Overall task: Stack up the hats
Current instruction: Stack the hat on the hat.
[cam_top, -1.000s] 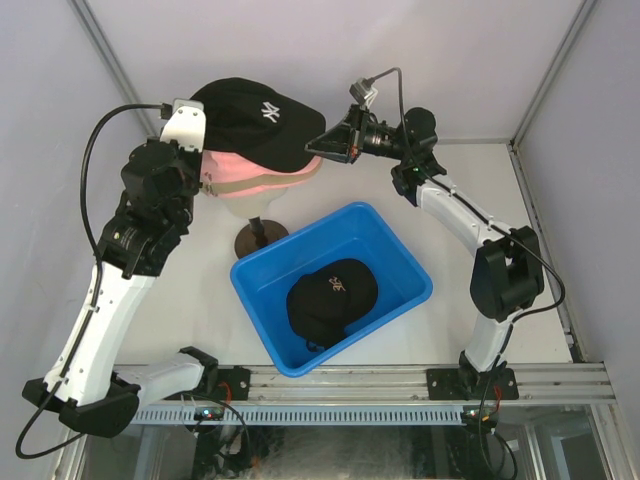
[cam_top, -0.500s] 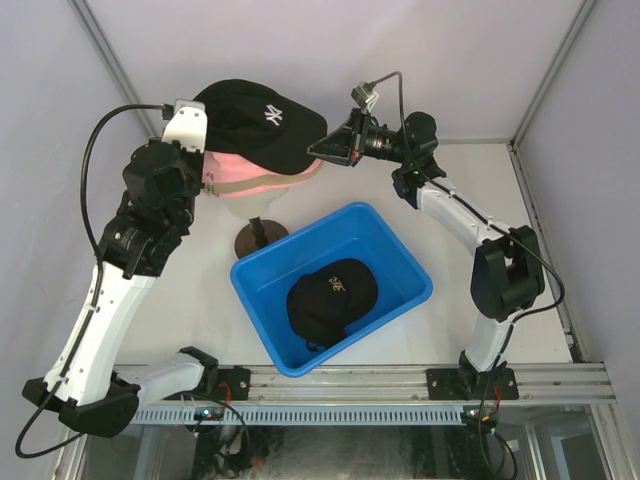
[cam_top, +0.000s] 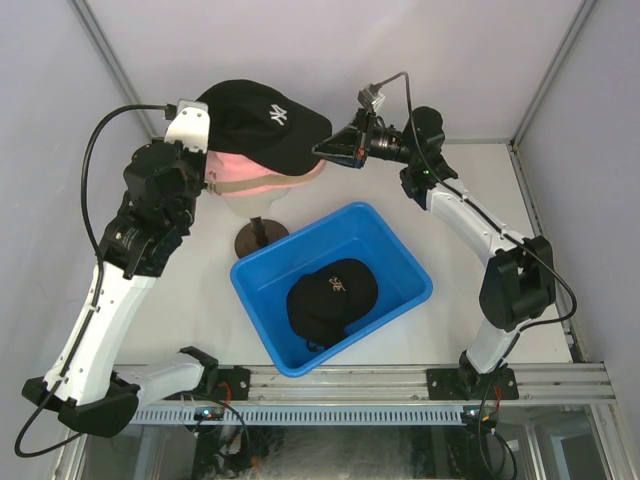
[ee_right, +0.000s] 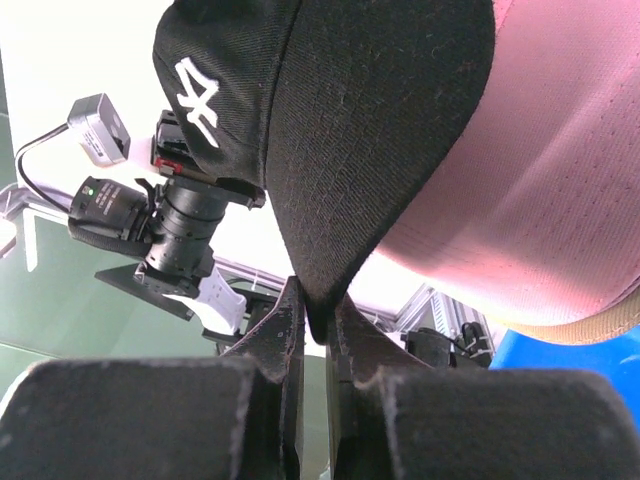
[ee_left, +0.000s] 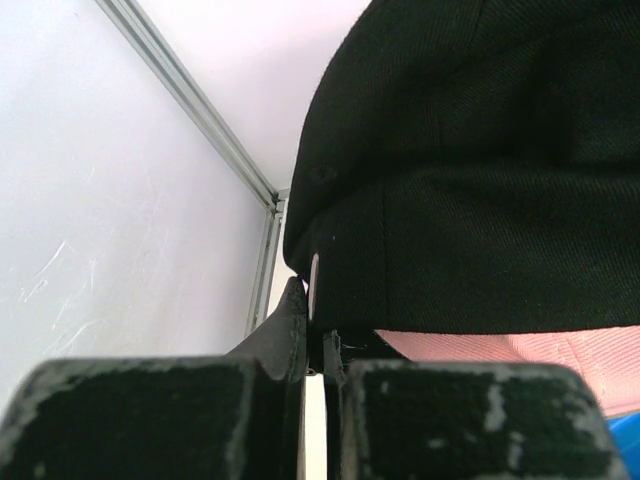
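Left gripper [ee_left: 312,305] pinching the back rim of the black fabric baseball cap with white NY logo [cam_top: 262,122], cap sitting atop a pink fabric cap [cam_top: 250,172], long axis left-right, brim pointing right (tilted slightly down), right gripper [ee_right: 318,325] clamped on the brim tip, second black cap [cam_top: 333,295] in the blue plastic bin [cam_top: 398,250].

Blue plastic bin [cam_top: 392,258], brown round base [cam_top: 255,243] beside it, white table [cam_top: 200,295]

White links [cam_top: 92,330]; black joints [cam_top: 157,188]; black cables [cam_top: 88,152]
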`<state>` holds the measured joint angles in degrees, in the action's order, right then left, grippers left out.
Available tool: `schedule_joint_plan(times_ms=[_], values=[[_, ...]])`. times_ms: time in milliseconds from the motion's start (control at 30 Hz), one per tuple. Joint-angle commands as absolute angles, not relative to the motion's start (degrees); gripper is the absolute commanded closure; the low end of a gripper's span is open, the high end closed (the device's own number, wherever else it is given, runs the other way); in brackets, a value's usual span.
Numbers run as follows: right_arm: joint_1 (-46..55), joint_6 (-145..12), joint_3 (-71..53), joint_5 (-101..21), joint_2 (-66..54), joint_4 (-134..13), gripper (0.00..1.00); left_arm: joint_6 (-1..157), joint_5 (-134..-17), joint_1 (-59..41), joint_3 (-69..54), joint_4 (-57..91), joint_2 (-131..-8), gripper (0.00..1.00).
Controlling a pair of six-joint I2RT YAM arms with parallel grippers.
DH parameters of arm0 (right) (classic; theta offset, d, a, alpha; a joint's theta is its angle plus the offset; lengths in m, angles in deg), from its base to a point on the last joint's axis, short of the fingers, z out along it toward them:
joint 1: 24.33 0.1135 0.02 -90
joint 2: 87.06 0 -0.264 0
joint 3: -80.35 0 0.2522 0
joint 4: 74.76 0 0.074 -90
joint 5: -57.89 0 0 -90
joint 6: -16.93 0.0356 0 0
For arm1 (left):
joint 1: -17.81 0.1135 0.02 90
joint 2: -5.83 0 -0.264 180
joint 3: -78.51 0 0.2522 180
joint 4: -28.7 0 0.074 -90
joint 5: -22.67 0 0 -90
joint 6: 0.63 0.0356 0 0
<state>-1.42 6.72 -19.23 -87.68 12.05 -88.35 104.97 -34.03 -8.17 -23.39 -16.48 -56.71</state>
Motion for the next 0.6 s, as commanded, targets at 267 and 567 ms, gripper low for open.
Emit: schedule_joint_plan(times_ms=[267,567], values=[[-1.8,4.9,-32.5,-81.6,14.2,-63.5,1.0,105.8,-16.9,-5.9,-21.4,-7.8,-50.4,0.94],[-0.3,4.9,-35.3,-79.1,14.0,-56.6,1.0,107.5,-14.4,-5.8,-18.1,-1.9,-46.9,0.85]])
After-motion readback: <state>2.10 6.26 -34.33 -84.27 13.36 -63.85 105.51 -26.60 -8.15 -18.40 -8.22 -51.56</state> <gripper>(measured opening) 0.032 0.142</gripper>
